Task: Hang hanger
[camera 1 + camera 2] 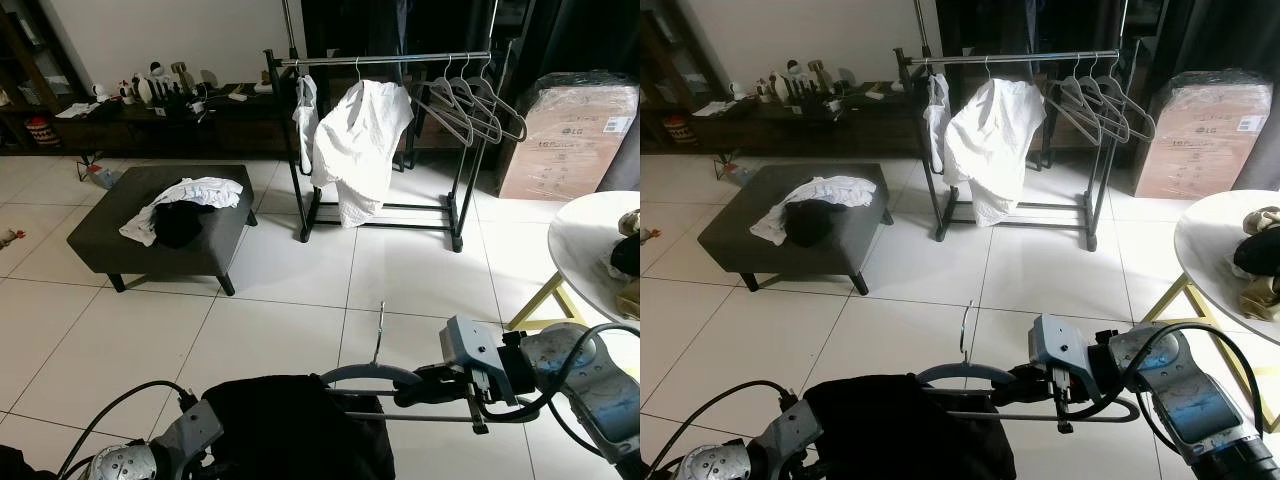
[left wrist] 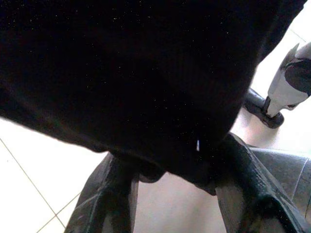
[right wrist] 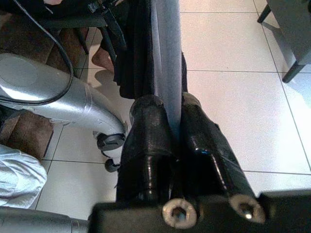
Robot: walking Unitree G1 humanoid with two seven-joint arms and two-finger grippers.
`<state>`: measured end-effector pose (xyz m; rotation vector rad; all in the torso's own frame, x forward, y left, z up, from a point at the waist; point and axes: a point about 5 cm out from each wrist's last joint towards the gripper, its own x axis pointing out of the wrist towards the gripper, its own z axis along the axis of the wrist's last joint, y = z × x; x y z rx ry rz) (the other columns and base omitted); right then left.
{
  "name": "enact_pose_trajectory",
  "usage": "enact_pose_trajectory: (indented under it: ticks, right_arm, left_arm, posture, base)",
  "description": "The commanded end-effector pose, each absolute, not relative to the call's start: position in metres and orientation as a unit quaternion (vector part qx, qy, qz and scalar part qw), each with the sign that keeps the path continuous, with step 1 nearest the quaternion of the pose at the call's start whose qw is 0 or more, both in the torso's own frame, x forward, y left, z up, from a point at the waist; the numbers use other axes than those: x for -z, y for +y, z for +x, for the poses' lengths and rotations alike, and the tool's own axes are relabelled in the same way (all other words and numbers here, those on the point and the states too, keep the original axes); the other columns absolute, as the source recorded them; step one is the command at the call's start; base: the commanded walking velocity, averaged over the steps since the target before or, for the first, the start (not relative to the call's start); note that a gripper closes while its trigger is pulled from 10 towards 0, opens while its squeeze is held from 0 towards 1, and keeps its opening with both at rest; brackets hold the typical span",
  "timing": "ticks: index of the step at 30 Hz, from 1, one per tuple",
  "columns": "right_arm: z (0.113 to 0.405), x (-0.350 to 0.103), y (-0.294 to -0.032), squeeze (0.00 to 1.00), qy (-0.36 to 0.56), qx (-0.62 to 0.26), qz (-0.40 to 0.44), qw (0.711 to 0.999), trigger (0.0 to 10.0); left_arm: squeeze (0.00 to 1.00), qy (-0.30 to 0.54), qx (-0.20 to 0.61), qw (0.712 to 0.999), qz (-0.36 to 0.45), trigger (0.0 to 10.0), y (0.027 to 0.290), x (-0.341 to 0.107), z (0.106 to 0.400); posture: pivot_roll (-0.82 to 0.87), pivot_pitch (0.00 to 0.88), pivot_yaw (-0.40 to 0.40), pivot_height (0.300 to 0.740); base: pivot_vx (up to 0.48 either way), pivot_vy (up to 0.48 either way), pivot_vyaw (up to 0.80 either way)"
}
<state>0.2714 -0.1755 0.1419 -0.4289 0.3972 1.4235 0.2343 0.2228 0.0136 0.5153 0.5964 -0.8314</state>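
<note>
Grey plastic hanger (image 1: 372, 374) sits low in front of the robot, its thin wire hook standing up, a black garment (image 1: 300, 425) draped over one end. The right gripper (image 3: 167, 127) is clamped on the hanger's arm; the left gripper (image 2: 170, 174) stands open at the cloth. I'd judge the hanger light and stiff, best held near the neck, while the limp, loosely hung cloth could slide off. Across the tiles, the clothes rack (image 1: 385, 60) carries a white shirt (image 1: 360, 140) and bare hangers. A wrapped cardboard box (image 1: 570, 135) stands beside it, contents hidden.
</note>
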Motion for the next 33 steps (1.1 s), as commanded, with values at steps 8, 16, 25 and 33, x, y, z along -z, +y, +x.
enact_pose_trajectory:
  ticks: [8,16,25,33]
  right_arm:
    - [0.275,-0.155,-0.173,0.00,0.147,-0.645,-0.192,0.725,0.0]
    - [0.274,-0.153,-0.173,0.00,0.150,-0.645,-0.190,0.725,0.0]
    - [0.273,-0.148,-0.174,0.00,0.158,-0.643,-0.189,0.725,0.0]
    - [0.273,-0.147,-0.174,0.00,0.160,-0.643,-0.186,0.726,0.0]
  left_arm:
    - [0.00,0.276,0.397,0.837,0.258,0.0,0.225,-0.015,0.234]
    - [0.00,0.259,0.393,0.845,0.252,0.0,0.223,-0.020,0.238]
    - [0.00,0.246,0.389,0.852,0.248,0.0,0.222,-0.023,0.239]
    - [0.00,0.233,0.382,0.860,0.246,0.0,0.222,-0.027,0.243]
  posture:
    - [-0.12,0.106,0.084,0.740]
    - [-0.12,0.106,0.083,0.740]
    - [-0.12,0.106,0.082,0.740]
    - [-0.12,0.106,0.081,0.740]
  base:
    - [0.000,0.000,0.00]
    - [0.000,0.000,0.00]
    - [0.000,0.000,0.00]
    - [0.000,0.000,0.00]
